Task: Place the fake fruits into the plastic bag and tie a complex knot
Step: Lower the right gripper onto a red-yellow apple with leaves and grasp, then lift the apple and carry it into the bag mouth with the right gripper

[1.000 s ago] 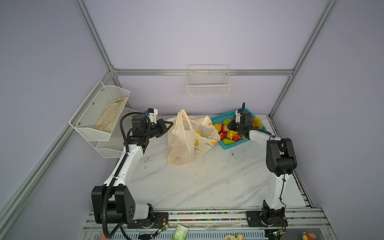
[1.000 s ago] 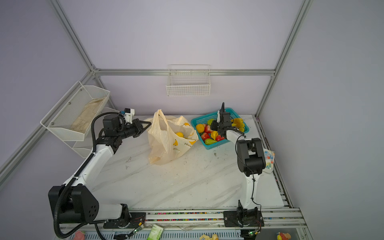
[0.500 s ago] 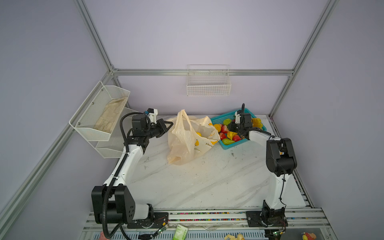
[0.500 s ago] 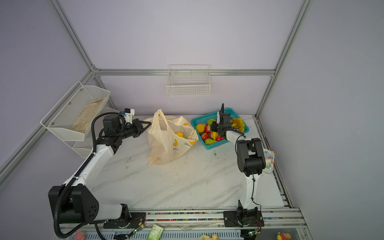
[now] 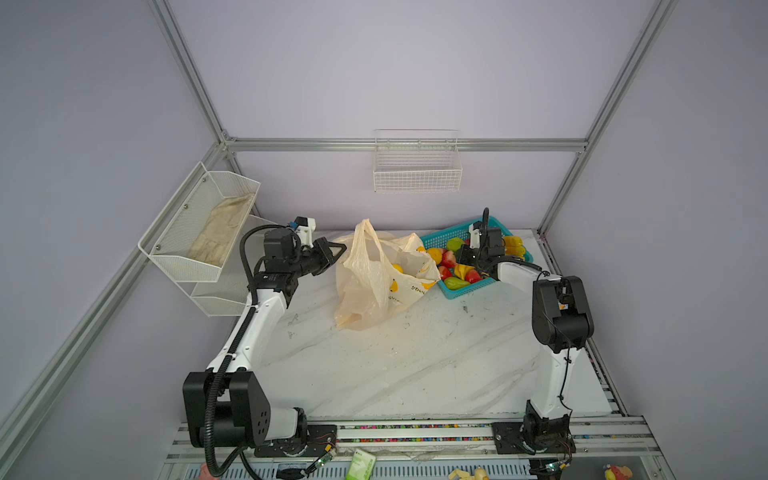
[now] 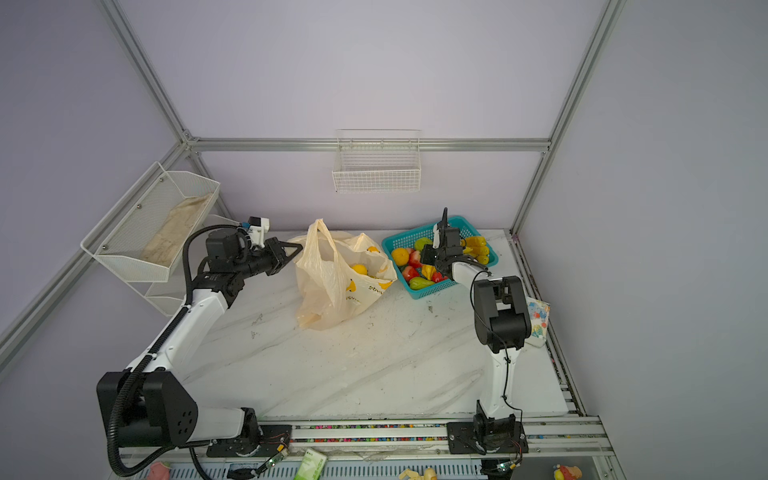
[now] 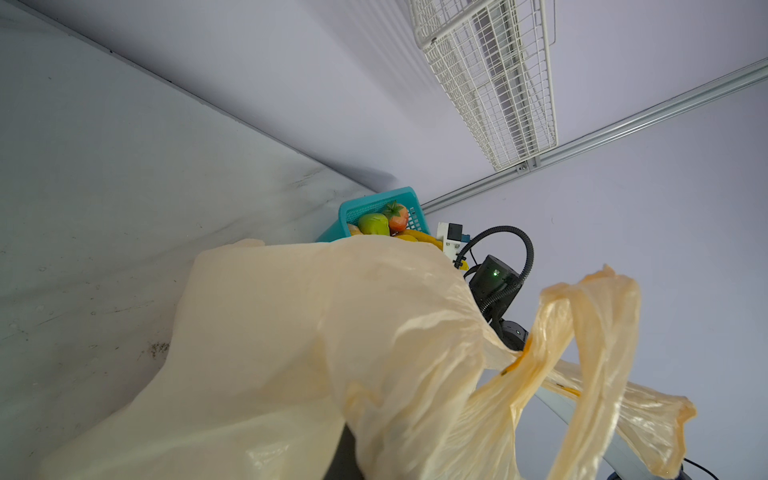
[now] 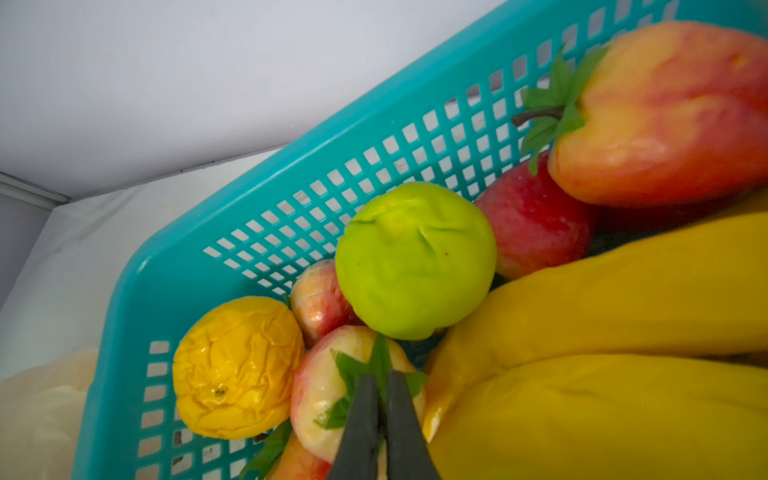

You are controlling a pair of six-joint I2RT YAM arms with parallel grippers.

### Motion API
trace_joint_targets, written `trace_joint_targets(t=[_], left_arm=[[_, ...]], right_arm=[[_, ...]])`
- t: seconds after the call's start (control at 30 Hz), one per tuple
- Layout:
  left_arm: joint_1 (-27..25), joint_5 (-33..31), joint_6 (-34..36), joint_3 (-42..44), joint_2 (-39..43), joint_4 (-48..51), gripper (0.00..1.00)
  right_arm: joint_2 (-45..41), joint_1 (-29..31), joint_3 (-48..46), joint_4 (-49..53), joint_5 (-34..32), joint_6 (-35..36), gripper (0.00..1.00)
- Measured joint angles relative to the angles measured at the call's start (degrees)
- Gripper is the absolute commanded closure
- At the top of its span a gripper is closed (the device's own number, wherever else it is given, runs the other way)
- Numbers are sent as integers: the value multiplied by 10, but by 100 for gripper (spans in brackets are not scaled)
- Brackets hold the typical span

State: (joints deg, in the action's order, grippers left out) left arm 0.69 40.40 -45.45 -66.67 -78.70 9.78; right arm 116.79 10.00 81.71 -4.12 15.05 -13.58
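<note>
The plastic bag point(image 5: 374, 291) stands open mid-table, cream with printed bananas, and a yellow round fruit point(image 5: 397, 268) shows inside. My left gripper point(image 5: 337, 248) is shut on the bag's left rim. In the left wrist view the bag point(image 7: 311, 332) covers the jaws, and one handle loop point(image 7: 594, 332) hangs free. The fake fruits point(image 5: 453, 266) lie piled in a teal basket point(image 5: 469, 291). My right gripper point(image 8: 380, 384) is down in the basket, shut on the green leaf top of a pink strawberry point(image 8: 320, 390). Around it lie a green fruit point(image 8: 415, 257), a crumpled yellow fruit point(image 8: 237, 365) and bananas point(image 8: 602, 311).
The teal basket point(image 6: 428, 291) touches the bag's right side. A white mesh shelf point(image 5: 199, 232) holding a cloth hangs at the left wall, close behind the left arm. A wire basket point(image 5: 417, 166) hangs on the back wall. A patterned cloth point(image 6: 538, 320) lies at the table's right edge.
The right gripper's jaws have closed on the strawberry's leaf. Both arms and the bag stay where they were.
</note>
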Motion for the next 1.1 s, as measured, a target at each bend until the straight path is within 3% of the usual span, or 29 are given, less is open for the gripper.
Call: trace_joint_targets(t=[0.27,0.77,0.93,1.1], left_arm=[[0,1,0,0,0,-3,100],[0,1,0,0,0,-4,100],[0,1,0,0,0,-4,100],[0,3,-5,0,0,-4,100]], right_arm=[[-55,0,-42,-3,10,-5,100],[-504,17,-221,0,29,-11,100],[-589,48,-260,24,82,8,100],[-603,108,-278,37,135,34,100]])
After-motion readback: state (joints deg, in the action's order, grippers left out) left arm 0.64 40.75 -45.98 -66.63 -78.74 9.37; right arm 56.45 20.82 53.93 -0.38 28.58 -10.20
